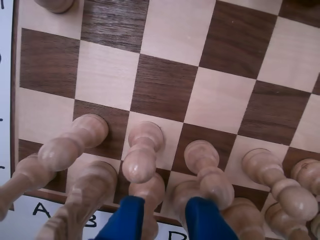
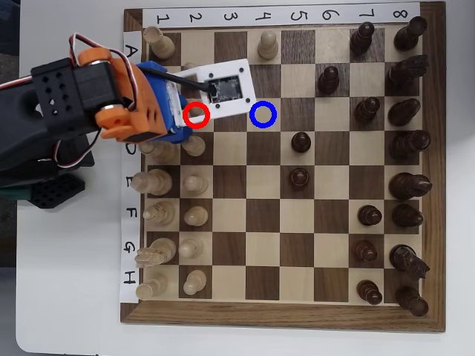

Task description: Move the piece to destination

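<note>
Tool (image 1: 162, 217) was open, blue fingers (image 1: 122, 220) short of the pawn (image 1: 142, 157) (not gripping it). Overhead: arm covered the red-ringed square; blue-ringed square (image 2: 263, 115) empty.

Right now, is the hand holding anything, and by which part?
Nothing held. In the wrist view a pale pawn stands ahead of the open fingertips, not between them.
</note>
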Controlling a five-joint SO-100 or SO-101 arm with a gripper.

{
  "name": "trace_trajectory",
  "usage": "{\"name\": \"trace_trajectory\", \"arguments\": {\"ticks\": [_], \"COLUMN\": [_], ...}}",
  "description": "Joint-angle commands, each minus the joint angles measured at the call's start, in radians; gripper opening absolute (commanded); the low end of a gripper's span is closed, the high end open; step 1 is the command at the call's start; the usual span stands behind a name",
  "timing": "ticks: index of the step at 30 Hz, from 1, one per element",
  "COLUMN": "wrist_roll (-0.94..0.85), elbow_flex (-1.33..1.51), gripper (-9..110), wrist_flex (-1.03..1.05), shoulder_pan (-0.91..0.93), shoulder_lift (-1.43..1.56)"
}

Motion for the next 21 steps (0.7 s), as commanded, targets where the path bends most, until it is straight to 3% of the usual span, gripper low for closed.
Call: {"name": "trace_trajectory", "arguments": {"ticks": [1, 12, 21], "wrist_roll": [0.218, 0.273, 0.328], "elbow_flex": [-0.268, -0.367, -0.282], "gripper": [12, 11, 13], "wrist_flex": [0.083, 0.17, 0.091], "shoulder_pan": [0.017, -0.038, -0.137], "shoulder_lift": [0.101, 0.092, 0.048]}}
